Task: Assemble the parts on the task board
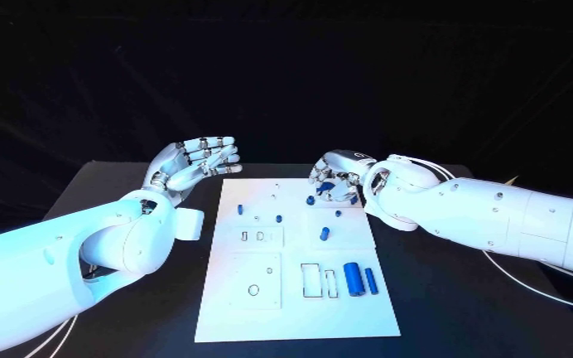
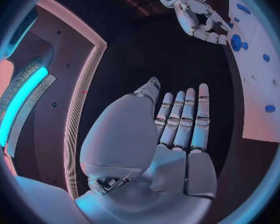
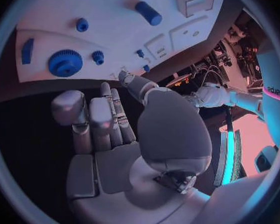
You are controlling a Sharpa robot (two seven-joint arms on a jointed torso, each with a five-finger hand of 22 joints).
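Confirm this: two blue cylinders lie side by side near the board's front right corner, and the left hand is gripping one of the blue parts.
Not quite. The two blue cylinders do lie side by side on the task board, but the left hand holds nothing; the left wrist view shows its fingers straight and empty, off the board.

Robot lab (black-draped table (image 1: 132, 184), cabling)

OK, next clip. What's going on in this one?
A two-armed robot is working at a white task board with small blue parts on it. Its right hand is over the board's far edge, next to a blue gear and a few small pegs; whether it grips a part cannot be told. The left hand hovers beside the board, fingers apart, holding nothing. Two blue cylinders lie on the near right of the board.
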